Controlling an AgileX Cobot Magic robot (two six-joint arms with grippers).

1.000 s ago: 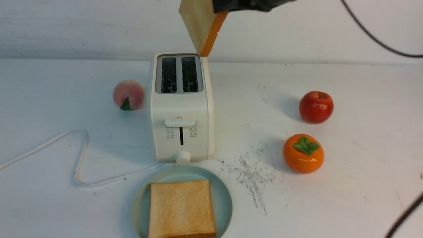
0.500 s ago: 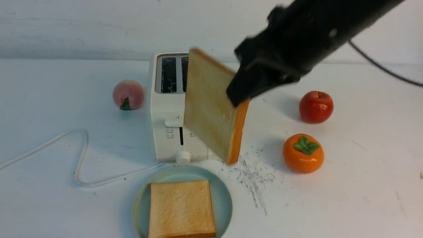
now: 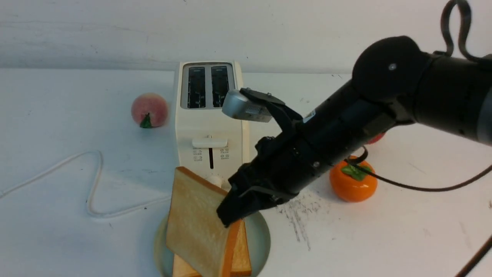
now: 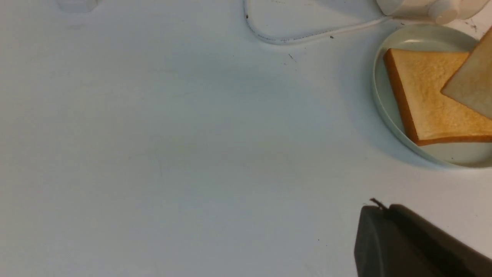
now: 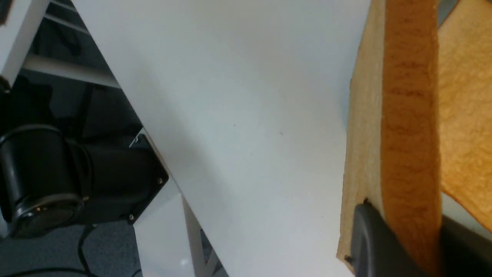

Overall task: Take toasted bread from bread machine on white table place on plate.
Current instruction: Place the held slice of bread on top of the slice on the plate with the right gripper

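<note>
On the far left, the left end effector [image 4: 388,234] shows only as a dark tip in its wrist view; it is closed and sits over a bare stretch of the matte white counter [image 4: 153,154]. A white power cord [image 3: 92,184] loops across the counter towards the cream-white two-slot bread machine [image 3: 209,127]. A pink-and-cream peach [image 3: 149,110] rests just to the left of the machine. The machine stands upright, its two top slots dark and its front lever at the top of its track. Directly in front of it lies the round pale blue-green plate [image 3: 262,235], carrying a flat slice of toasted bread [image 3: 241,258] with a pale golden face. Above that slice, a second slice of toasted bread [image 3: 194,221] with an orange-brown crust hangs tilted on edge over the plate. Its lower corner is down close to the flat slice, though contact between them cannot be made out. The black right end effector [image 3: 230,216] reaches in from the right and pinches this second slice at one crust edge. Its jaws stand narrow, and the fingers [image 5: 369,238] press on opposite faces of the bread. Right of the plate is a patch of dark grey scratch marks [image 3: 296,211]. Further right, a glossy orange persimmon with a green leaf cap [image 3: 351,186] sits partly behind the arm. Beyond it, a red apple [image 3: 378,137] is almost wholly hidden by the arm.
</note>
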